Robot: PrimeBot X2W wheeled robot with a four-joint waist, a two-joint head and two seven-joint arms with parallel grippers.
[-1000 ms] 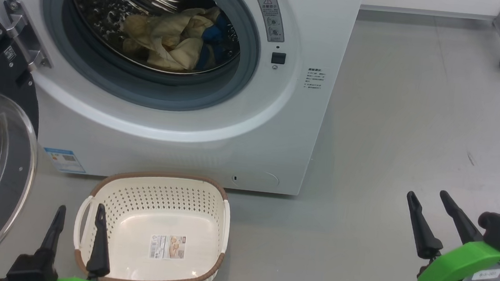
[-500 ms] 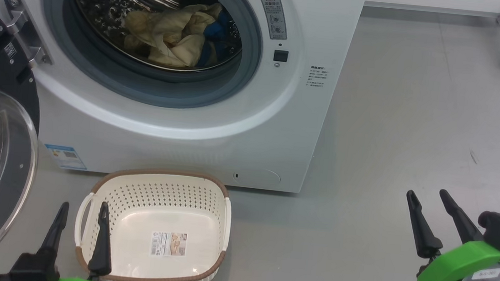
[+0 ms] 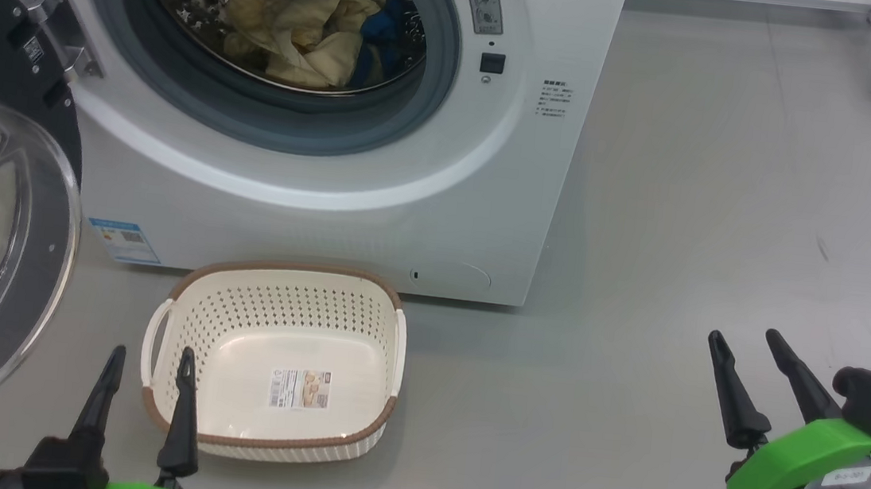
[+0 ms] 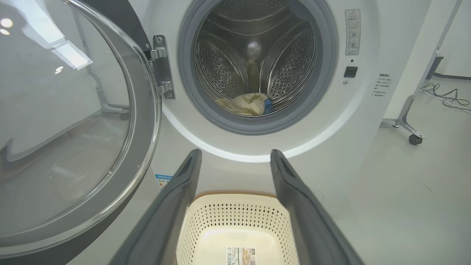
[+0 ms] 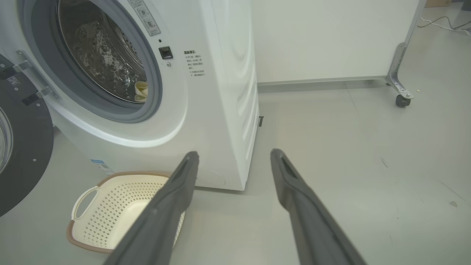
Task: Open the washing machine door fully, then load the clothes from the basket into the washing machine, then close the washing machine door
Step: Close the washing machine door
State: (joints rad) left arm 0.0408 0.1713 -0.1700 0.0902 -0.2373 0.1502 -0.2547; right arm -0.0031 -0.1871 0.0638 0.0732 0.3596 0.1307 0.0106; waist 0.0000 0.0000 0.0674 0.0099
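Well, your left gripper (image 3: pixel 153 351), lower left, seems to overhang the basket (image 3: pixel 281 268); right gripper (image 3: pixel 743 336), lower right; both gape wide, empty. The clothes (image 3: pixel 304 32) lie inside the washing machine (image 3: pixel 326 218).

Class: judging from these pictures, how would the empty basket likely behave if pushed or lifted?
The basket is perforated plastic and empty, so probably light. Low and wide on a smooth floor, it would likely slide, not tip. Its thin walls may flex if pinched.
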